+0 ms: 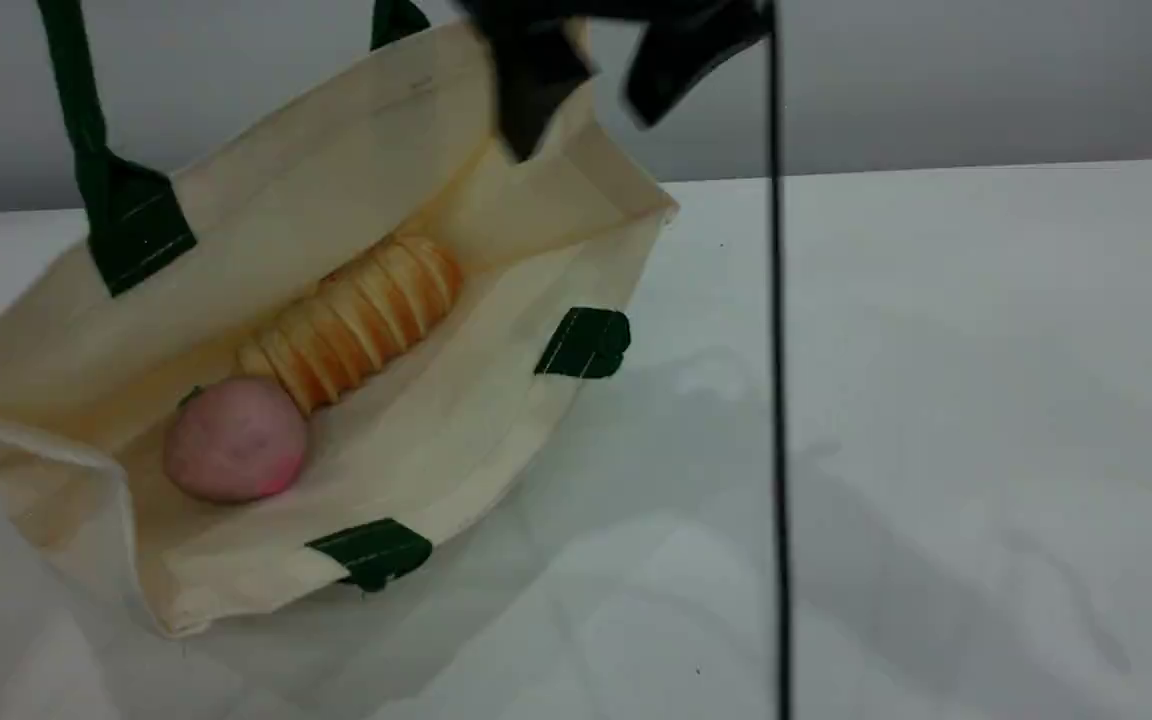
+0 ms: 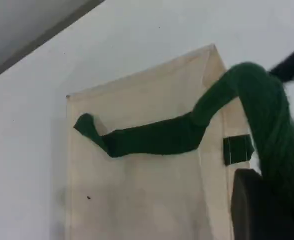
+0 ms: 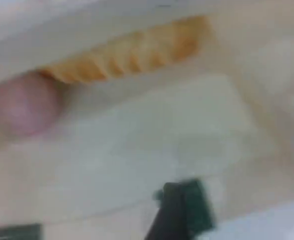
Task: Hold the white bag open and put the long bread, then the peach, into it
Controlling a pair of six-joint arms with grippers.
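Left gripper (image 2: 259, 212): pinches dark green strap (image 2: 156, 137), cream-white canvas bag (image 1: 266, 210) below.
Right gripper (image 1: 601, 80): spread, empty.
Ridged golden loaf (image 1: 356, 320), pink-beige round peach (image 1: 234, 440): bagged, beneath it.
Risk: strap slip tips peach out.

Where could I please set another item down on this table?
The white tabletop right of the cream canvas tote bag is bare, crossed only by a thin black cable. Inside the bag it is crowded: ridged golden loaf and pinkish round peach.

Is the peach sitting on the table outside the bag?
No, the peach lies inside the white bag, right by one end of the long bread.
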